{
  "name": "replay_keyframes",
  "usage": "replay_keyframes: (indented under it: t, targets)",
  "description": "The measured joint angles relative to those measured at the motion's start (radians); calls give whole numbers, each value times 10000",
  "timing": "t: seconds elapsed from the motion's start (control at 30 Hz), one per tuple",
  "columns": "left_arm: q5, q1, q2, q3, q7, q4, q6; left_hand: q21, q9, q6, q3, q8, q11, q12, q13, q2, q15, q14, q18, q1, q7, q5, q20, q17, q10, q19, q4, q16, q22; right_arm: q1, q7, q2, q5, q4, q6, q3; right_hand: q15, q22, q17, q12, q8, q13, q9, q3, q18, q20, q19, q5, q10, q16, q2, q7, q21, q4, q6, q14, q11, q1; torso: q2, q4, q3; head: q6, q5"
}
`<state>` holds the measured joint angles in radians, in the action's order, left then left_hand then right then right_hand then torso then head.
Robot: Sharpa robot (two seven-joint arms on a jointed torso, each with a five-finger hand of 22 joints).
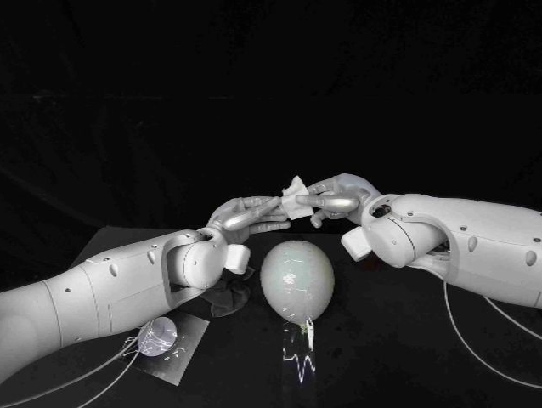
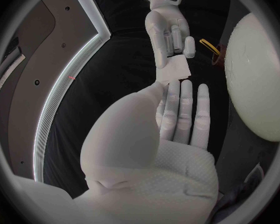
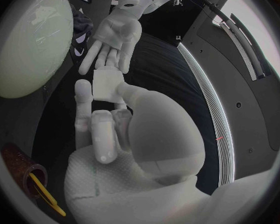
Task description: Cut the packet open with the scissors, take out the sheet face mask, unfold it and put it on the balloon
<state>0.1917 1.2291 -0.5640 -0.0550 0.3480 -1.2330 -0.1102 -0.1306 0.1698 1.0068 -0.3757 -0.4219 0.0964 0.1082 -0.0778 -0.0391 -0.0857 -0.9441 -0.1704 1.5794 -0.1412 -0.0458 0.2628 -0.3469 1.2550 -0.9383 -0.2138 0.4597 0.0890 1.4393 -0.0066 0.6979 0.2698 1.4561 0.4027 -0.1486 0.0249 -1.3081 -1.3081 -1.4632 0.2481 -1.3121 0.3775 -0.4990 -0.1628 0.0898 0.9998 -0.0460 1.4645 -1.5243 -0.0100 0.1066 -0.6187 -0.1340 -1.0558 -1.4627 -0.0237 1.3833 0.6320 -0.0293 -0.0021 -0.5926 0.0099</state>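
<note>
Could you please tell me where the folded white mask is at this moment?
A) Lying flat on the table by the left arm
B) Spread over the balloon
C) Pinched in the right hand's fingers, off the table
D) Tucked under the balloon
C: the folded white mask is pinched in the fingers of the right hand, up off the table beyond the balloon, while the left hand touches its edge.

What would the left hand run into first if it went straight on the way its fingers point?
The folded white sheet mask, right at the fingertips of the left hand and pinched by the right hand. Whether they already touch is unclear; the right hand lies just behind it.
</note>
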Motion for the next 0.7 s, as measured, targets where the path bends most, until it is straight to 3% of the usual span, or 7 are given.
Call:
replay_keyframes:
  t: [0.07, 0.2, 0.27, 0.33, 0.7]
  targets:
    - [0, 0, 0, 0, 3, -3, 2, 0, 12, -36, -30, -37, 0, 0, -1, 0, 14, -14, 1, 0, 33, 1, 0, 0, 0, 1, 30, 0, 0, -2, -17, -16, -4, -10, -28, -6, -24, 0, 1, 395, 57, -9, 75, 17, 0, 44, -136, -26, 3, 177, -75, 70, 170, 17, 221, -23, -75, -239, 1, 0, 1, -2, 3]
    - [1, 0, 0, 0, 12, -11, 3, -39, 25, -33, -57, -75, 0, 0, 0, 0, 14, -15, 3, -1, 38, 21, -2, 1, 0, -1, 57, 0, 10, -6, -39, -40, -10, -10, -81, -16, -224, 1, 7, 1486, -262, 32, -39, 512, 0, 135, -356, -40, -120, 612, -391, 284, 337, -154, 707, 193, -315, -828, 1, 1, 1, -5, 9]
    - [1, 0, 0, 0, 23, -19, 3, -39, 26, -29, -107, -76, 1, 0, 5, 27, 14, -14, 5, -30, 43, 41, -36, 6, 0, -35, 92, 0, 10, -9, -44, -47, -11, -7, -96, -22, -377, 2, 143, 2098, -518, 88, -155, 927, 0, 235, -514, -40, -405, 863, -789, 467, 480, -319, 1168, 496, -513, -1217, 1, 2, 1, -10, 10]
    - [1, 0, 0, 0, 36, -30, 1, -39, 27, -64, -195, -141, -28, 0, 9, 39, 41, -42, 6, -48, 79, 41, -36, 11, 29, -35, 113, 0, 26, -11, -45, -46, -11, -7, -102, -26, -483, 3, 277, 2328, -628, 87, -210, 1157, 1, 305, -612, -39, -573, 975, -972, 579, 589, -387, 1381, 629, -573, -1265, 1, 2, 2, -12, 10]
    - [-40, -1, -13, 0, 112, -64, -65, -117, 26, -122, -403, -304, -32, 0, 9, 45, 51, -123, 11, -61, 91, 2, -36, 38, 106, -34, 264, -9, 71, -37, 13, 71, 60, 0, -35, -43, -534, 54, 399, 2462, -667, 143, -225, 1725, 8, 393, -699, -40, -676, 1012, -1280, 627, 710, -568, 1501, 680, -606, -1366, 1, 2, 3, 5, 17]
